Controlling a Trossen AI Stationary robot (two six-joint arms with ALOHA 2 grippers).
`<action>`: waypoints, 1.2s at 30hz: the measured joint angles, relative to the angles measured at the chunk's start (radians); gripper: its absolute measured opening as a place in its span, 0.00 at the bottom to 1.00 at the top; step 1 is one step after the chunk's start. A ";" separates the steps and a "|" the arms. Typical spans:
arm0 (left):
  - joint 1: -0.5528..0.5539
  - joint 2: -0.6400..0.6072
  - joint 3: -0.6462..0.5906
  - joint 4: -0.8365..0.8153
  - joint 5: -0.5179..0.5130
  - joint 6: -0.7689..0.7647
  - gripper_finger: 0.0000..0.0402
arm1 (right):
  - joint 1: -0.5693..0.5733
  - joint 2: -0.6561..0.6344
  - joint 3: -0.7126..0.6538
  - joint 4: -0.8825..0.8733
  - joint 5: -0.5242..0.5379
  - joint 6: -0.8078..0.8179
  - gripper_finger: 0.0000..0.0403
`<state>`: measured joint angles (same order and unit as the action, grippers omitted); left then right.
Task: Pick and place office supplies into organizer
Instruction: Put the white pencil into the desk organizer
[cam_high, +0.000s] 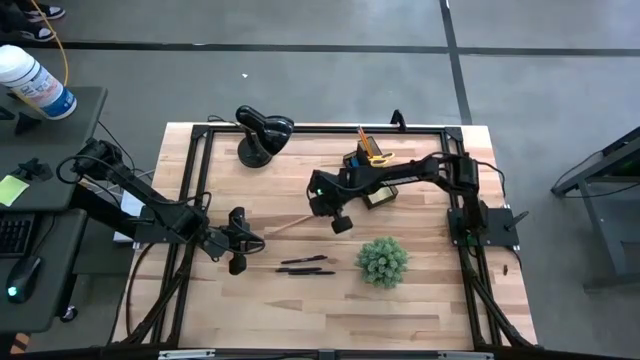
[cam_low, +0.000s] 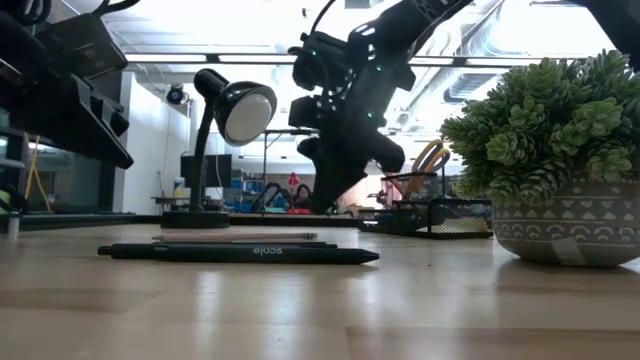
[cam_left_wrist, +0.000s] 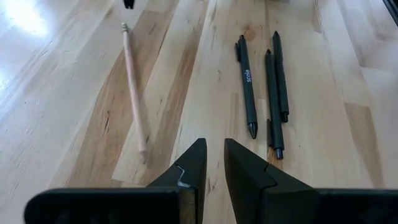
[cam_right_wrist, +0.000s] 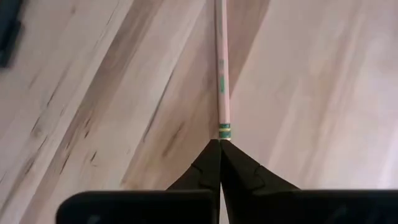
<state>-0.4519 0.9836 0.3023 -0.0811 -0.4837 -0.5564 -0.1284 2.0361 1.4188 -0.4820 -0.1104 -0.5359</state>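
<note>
A pale wooden pencil (cam_high: 293, 223) lies slanted near the table's middle, and my right gripper (cam_high: 322, 212) is shut on nothing, just above its end nearest the organizer. The black organizer (cam_high: 370, 165) stands toward the far right with yellow-handled scissors (cam_high: 376, 153) upright in it. Black pens (cam_high: 305, 265) lie side by side on the table, just ahead of my left gripper (cam_left_wrist: 214, 152). That gripper hovers narrowly open near the pencil's pointed end (cam_left_wrist: 142, 146) and touches nothing. I see a sticky-note pad on the desk left of the table. My right gripper is empty, the very tips of its fingers (cam_right_wrist: 208, 163) close by the pencil's green-banded end. The fingers point along the pencil, which runs straight out from them toward the table's left. The banded end is not lifted off the wood.
A round green plant in a patterned pot (cam_high: 382, 260) stands near the right, beside the pens. A black domed desk lamp (cam_high: 260, 135) sits at the far left of the table. Bare wood lies along the near edge.
</note>
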 joint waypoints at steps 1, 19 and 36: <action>0.000 0.000 0.000 -0.001 0.000 0.000 0.11 | -0.005 -0.001 0.005 -0.001 -0.006 -0.007 0.00; 0.000 0.000 0.000 -0.027 -0.007 0.002 0.11 | -0.075 0.039 0.005 0.030 0.033 -0.090 0.22; 0.000 0.000 0.000 -0.027 -0.007 0.001 0.11 | -0.059 0.055 0.007 0.013 -0.047 -0.067 0.23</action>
<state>-0.4519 0.9836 0.3023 -0.1077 -0.4908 -0.5553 -0.1877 2.0907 1.4258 -0.4690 -0.1571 -0.6029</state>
